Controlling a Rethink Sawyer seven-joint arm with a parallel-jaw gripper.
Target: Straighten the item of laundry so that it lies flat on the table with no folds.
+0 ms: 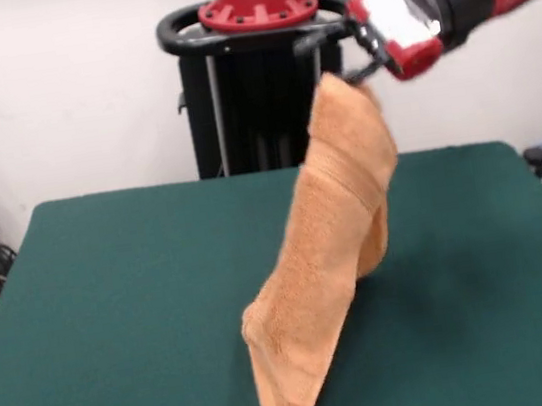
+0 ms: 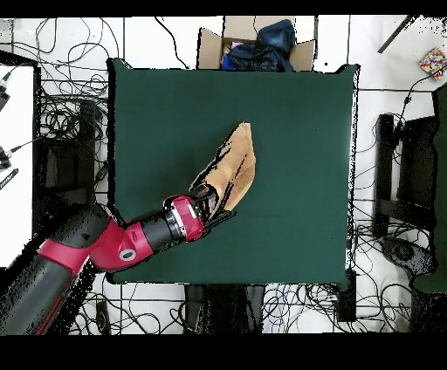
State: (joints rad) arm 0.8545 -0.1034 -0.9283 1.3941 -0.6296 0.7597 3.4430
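The orange-tan terry towel [image 1: 324,256] hangs in a long, folded drape, its top corner lifted well above the dark green surface [image 1: 115,316] and its lower end trailing down onto the surface, where it bunches into a creased point. In the overhead view the towel [image 2: 234,170] shows as a narrow slanted strip near the middle of the surface [image 2: 288,113], doubled over on itself rather than spread flat. The hand [image 1: 357,62] is opening at the towel's raised corner, letting go of the cloth between its dark fingers just under the white and red wrist housing. From above, the hand [image 2: 209,205] sits at the towel's end nearer the robot's base, and the red and black arm [image 2: 105,244] reaches to it at a slant. Beyond the surface's far edge from the towel, an open cardboard box [image 2: 255,44] holds dark blue cloth, and cables lie tangled on the floor around the surface.
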